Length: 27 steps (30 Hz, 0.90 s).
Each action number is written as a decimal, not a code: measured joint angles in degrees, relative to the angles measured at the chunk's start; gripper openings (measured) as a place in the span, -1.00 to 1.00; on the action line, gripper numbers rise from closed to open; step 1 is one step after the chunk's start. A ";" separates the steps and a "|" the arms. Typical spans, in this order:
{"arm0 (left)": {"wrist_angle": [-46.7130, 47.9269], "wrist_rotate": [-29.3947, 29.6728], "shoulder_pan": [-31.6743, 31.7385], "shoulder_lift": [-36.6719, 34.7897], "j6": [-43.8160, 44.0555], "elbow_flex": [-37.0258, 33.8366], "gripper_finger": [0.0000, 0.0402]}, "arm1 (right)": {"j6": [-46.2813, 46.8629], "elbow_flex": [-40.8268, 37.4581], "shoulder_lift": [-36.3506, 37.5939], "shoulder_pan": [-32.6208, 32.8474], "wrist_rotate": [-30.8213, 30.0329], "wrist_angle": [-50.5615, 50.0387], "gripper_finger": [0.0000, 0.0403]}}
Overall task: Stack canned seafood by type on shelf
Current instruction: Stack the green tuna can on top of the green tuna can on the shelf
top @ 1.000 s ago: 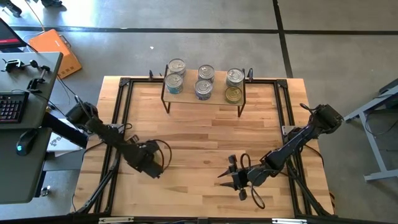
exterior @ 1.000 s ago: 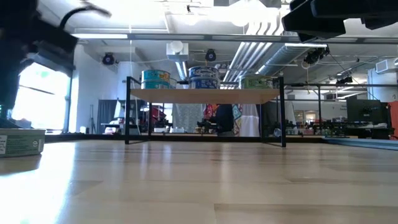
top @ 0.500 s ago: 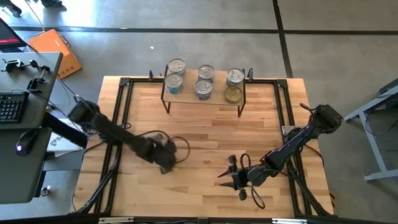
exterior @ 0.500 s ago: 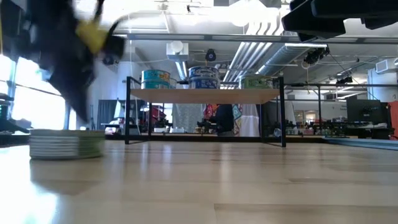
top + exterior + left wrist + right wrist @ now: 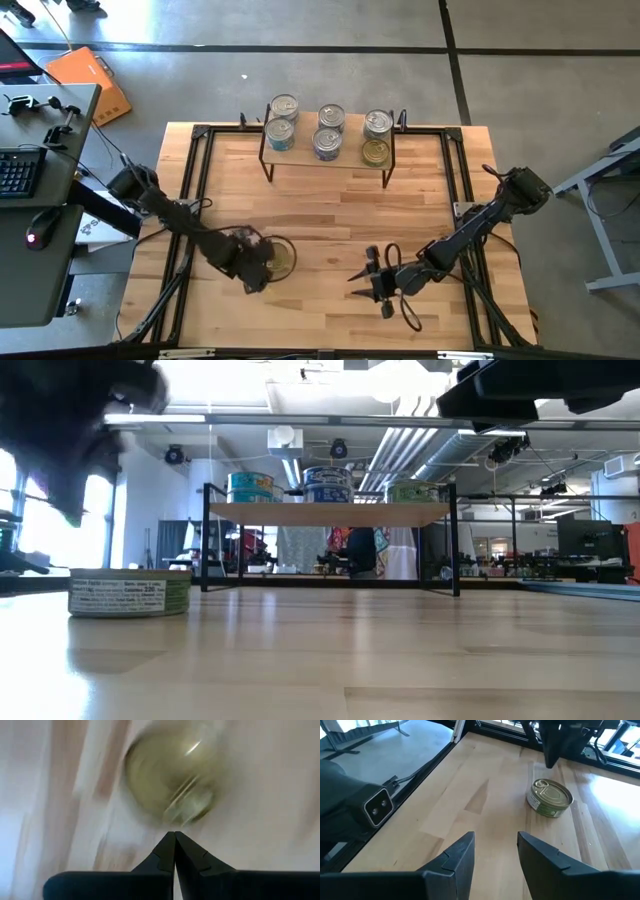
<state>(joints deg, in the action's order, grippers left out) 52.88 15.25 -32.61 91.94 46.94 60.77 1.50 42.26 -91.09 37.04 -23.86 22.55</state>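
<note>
Slid rightward, green-labelled tin (image 5: 130, 593) sits free beside closed left end effector (image 5: 252, 283); shelf (image 5: 327, 158) holds more than six.

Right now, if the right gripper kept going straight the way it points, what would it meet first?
Probably the loose gold-topped can lying on the tabletop, slightly off its centre line; the right gripper stands open, bare wood before it. Depth is uncertain.

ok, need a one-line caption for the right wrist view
Right gripper, fingers open, faces a gold-topped, green-labelled can on the table; shut left gripper hangs above it.
</note>
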 joint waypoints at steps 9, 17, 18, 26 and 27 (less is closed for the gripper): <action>-19.59 -4.38 2.57 0.20 3.00 -11.54 -1.00 | 0.00 0.00 0.02 -0.70 0.00 0.01 -0.30; -45.61 -3.95 2.50 -0.39 -12.26 -11.30 -1.00 | -0.20 0.00 -0.26 -1.14 0.04 3.03 -0.30; -44.84 -3.46 2.50 -0.39 -12.55 -11.30 -1.00 | -0.13 0.00 -0.79 -1.54 0.07 5.06 -0.30; -32.43 12.08 2.65 -0.35 -8.20 -11.45 -1.00 | -12.54 0.02 -12.14 -9.78 11.39 20.68 -0.24; -32.58 13.63 2.65 -0.35 -8.20 -11.45 -1.00 | -14.38 0.02 -13.80 -11.25 12.61 22.20 -0.22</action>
<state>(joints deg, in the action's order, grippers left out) 20.29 28.87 -29.95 91.59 38.74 49.32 -12.88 42.28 -104.89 25.79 -11.25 44.76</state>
